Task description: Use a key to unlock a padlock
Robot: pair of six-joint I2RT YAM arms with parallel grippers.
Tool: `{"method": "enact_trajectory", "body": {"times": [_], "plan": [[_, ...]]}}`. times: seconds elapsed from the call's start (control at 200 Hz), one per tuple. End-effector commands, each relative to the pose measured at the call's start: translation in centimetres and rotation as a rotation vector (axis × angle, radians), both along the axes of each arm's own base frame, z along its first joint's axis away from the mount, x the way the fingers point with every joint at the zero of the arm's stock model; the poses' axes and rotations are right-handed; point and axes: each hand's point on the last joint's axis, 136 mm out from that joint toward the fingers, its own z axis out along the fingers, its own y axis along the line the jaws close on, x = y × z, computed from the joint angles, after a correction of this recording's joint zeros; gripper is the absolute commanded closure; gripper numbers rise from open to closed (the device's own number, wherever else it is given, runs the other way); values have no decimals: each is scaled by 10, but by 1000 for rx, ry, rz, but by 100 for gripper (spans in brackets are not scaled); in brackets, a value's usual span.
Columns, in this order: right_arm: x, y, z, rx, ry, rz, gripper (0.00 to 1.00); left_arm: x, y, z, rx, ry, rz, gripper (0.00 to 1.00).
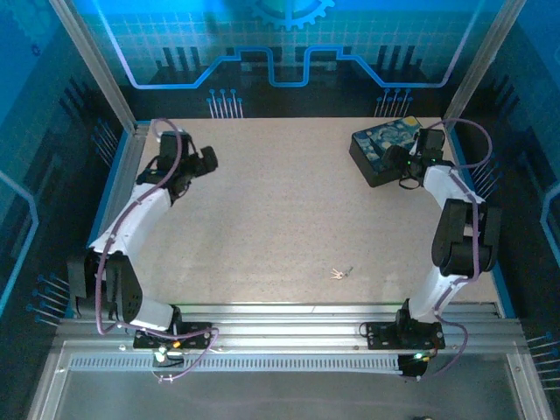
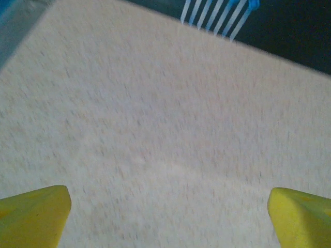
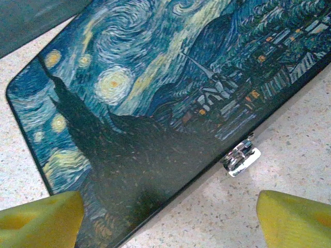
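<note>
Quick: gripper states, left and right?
Left gripper: open, empty.
Right gripper: open, empty, above the black box with swirling-night painted lid.

A black box (image 1: 378, 147) with a swirling starry-night painting on its lid sits at the far right corner of the speckled beige table (image 1: 280, 210), lid shut. On the right wrist view, a shiny silver latch (image 3: 241, 156) hangs at the lid's front edge. A blue circuit-patterned panel (image 1: 280, 52) stands behind the table.
</note>
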Motion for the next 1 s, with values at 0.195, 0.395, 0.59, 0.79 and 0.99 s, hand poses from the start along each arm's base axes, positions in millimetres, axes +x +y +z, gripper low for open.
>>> {"method": "enact_trajectory", "body": {"times": [0.195,0.395,0.59,0.79,0.99], "plan": [[1,-48,3,-24,38,-65,12,-27,-28,-27,28,179,-42,1],[19,-64,-15,-34,72,-31,12,-28,-36,-22,28,173,-65,1],[38,-71,-32,39,66,-54,16,-32,-44,-21,34,168,-88,1],[51,-66,-37,102,45,-58,16,-36,-48,-21,44,166,-102,1],[59,-66,-45,106,50,-36,18,-33,-54,-17,49,155,-121,1]]}}
